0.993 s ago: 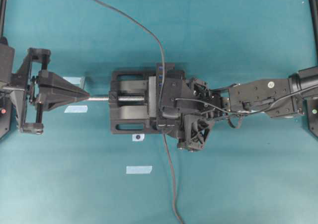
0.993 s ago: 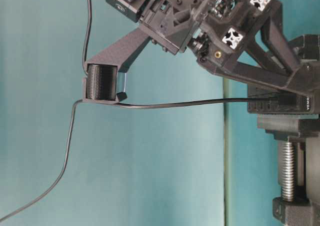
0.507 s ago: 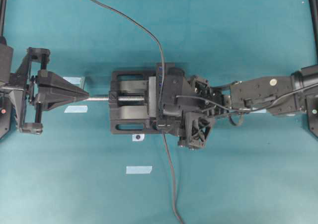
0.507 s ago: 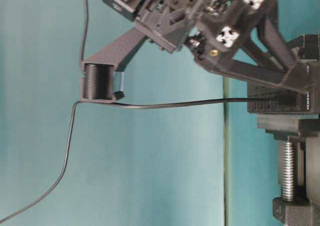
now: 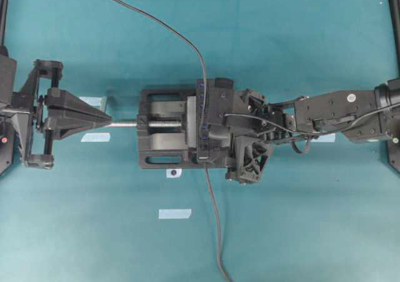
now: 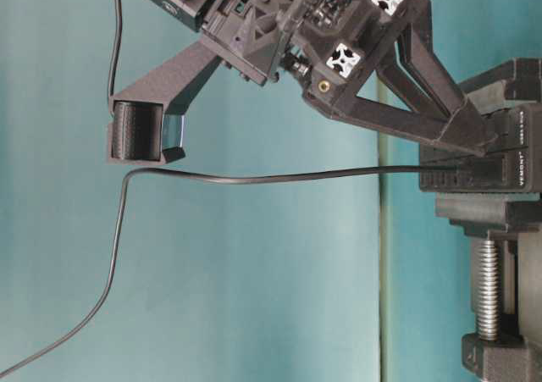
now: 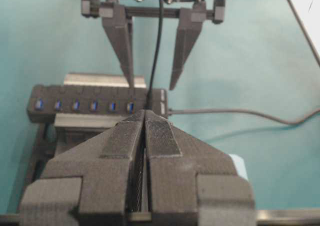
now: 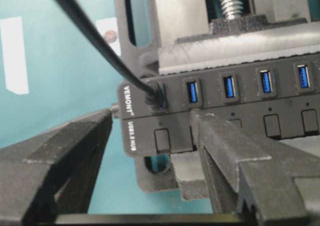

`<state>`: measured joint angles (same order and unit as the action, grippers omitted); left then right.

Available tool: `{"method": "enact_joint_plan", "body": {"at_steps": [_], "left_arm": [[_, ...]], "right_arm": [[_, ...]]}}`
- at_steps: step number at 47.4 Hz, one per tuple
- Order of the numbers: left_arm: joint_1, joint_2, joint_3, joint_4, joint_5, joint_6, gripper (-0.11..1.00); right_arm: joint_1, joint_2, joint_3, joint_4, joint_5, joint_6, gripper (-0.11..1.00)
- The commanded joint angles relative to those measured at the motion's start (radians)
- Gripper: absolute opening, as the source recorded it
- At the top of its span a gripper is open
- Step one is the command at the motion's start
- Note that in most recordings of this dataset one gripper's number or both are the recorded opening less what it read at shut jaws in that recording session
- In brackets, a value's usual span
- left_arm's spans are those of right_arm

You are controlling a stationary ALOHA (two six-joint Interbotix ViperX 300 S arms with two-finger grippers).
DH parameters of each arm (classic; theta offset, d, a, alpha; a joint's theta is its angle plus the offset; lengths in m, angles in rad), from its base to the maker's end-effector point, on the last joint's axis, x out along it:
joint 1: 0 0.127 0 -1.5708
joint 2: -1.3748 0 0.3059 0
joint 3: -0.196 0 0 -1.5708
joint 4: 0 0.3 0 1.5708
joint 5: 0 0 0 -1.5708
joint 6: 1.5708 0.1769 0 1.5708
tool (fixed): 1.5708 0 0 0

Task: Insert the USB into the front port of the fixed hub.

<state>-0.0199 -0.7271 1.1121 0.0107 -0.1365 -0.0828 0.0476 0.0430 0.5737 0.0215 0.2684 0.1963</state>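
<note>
One small black USB plug (image 8: 156,96) sits in the long black hub's (image 8: 225,110) end port; right gripper (image 8: 150,151) jaws spread wide should lift straight clear of the hub, left gripper (image 7: 144,151) jaws pressed together

Inventory — items by count:
USB hub (image 8: 220,110) — one; six blue ports empty in the left wrist view.
USB plug (image 8: 156,96) with cable — one.
Vise (image 5: 164,137) — one.
Tape strips (image 5: 174,214) on the tabletop (image 5: 300,38) — at least four.
Robot tools — two: left (image 5: 107,119), right (image 7: 151,88).
</note>
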Motion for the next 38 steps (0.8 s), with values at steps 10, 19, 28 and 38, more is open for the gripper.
{"method": "enact_joint_plan", "body": {"at_steps": [10,19,28,38], "left_arm": [[0.0,-0.002,-0.012,0.002,-0.011,-0.002,0.0],[0.002,-0.002,-0.012,0.002,-0.011,-0.002,0.0],[0.002,-0.002,-0.012,0.002,-0.011,-0.002,0.0],[0.0,-0.002,-0.011,0.002,-0.012,0.0,0.0]], "right_arm": [[-0.003,-0.048,-0.006,-0.003,-0.008,0.003,0.71],[-0.005,-0.049,-0.005,-0.003,-0.009,0.003,0.71],[-0.005,-0.049,-0.005,-0.003,-0.009,0.003,0.71],[-0.006,-0.049,-0.005,-0.003,-0.009,0.0,0.71]]}}
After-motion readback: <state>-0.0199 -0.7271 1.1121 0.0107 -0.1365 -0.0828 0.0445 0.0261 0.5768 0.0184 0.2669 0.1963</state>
